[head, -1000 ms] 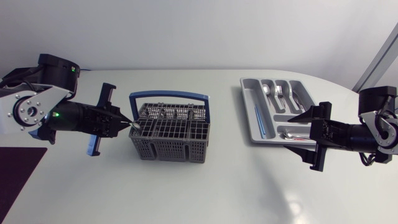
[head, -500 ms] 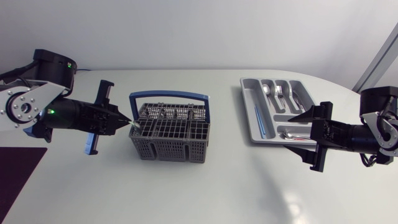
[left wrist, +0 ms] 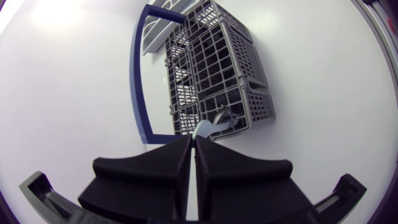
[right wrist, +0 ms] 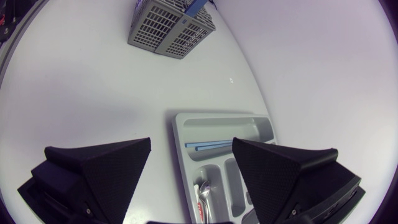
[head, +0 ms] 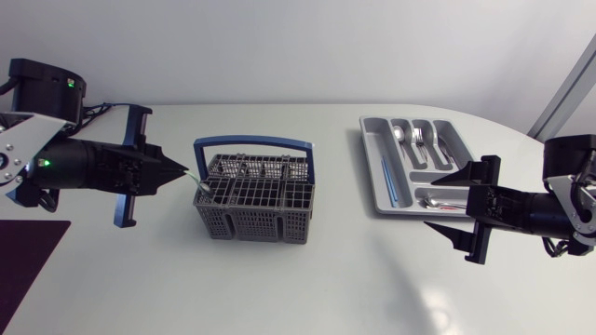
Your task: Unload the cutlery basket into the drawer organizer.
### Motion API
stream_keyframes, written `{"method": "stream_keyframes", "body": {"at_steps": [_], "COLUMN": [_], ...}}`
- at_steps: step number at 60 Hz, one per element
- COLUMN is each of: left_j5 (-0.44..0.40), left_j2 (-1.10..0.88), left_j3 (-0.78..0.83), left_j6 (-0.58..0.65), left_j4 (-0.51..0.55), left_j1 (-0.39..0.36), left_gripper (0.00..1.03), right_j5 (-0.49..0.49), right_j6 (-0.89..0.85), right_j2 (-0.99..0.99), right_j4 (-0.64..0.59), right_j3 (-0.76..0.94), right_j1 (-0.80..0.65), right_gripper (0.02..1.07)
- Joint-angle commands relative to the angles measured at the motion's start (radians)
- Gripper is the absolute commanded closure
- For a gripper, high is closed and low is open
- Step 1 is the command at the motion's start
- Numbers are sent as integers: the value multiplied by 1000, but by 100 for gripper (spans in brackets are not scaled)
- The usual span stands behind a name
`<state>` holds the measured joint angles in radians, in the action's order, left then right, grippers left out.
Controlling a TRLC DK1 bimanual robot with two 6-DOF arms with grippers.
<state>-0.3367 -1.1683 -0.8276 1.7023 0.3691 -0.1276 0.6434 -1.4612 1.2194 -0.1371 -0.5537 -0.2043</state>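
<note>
The grey cutlery basket (head: pixel 253 200) with a blue handle (head: pixel 251 142) stands left of the table's middle. My left gripper (head: pixel 182 174) sits just off the basket's left end, shut on the thin handle of a metal piece of cutlery (head: pixel 197 185). In the left wrist view the fingers (left wrist: pixel 180 155) pinch that handle (left wrist: pixel 204 129), and its rounded end still lies inside the basket (left wrist: pixel 211 68). The grey drawer organizer (head: pixel 371 126) lies at the right with spoons and forks in it. My right gripper (head: pixel 453 207) hovers open and empty near its front edge (right wrist: pixel 180 134).
A blue flat item (head: pixel 389 181) lies in the organizer's long left compartment. A dark mat (head: pixel 23 261) covers the table's front left corner. Bare white table spans between the basket and the organizer, and the basket (right wrist: pixel 168 25) shows far ahead of the right gripper.
My left arm has drawn back to the left with the cutlery piece pinched, its gripper tip now slightly farther from the basket. The right arm has shifted slightly toward the table's front.
</note>
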Motion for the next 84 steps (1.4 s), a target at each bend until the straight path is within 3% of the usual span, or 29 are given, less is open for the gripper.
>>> {"method": "stream_keyframes", "body": {"at_steps": [1,27,64,73,84], "left_j5": [-18,-47,-62,-96,-94], "left_j2": [32,139,213,194,131], "left_j3": [-27,-28,-120,-239,-366], "left_j6": [-3,-43,-49,-155,-383], "left_j4": [13,30,163,266,330], "left_j1": [11,36,83,72,11], "left_gripper": [100,100,100,100,100], "right_j5": [7,10,10,10,-22], "right_j6": [16,16,36,102,269], "right_j2": [-27,-132,-248,-310,-385], "right_j4": [-22,-76,-139,-141,-91], "right_j3": [26,54,80,78,75], "right_j1": [8,8,23,55,157], "right_gripper": [12,12,12,12,12]}}
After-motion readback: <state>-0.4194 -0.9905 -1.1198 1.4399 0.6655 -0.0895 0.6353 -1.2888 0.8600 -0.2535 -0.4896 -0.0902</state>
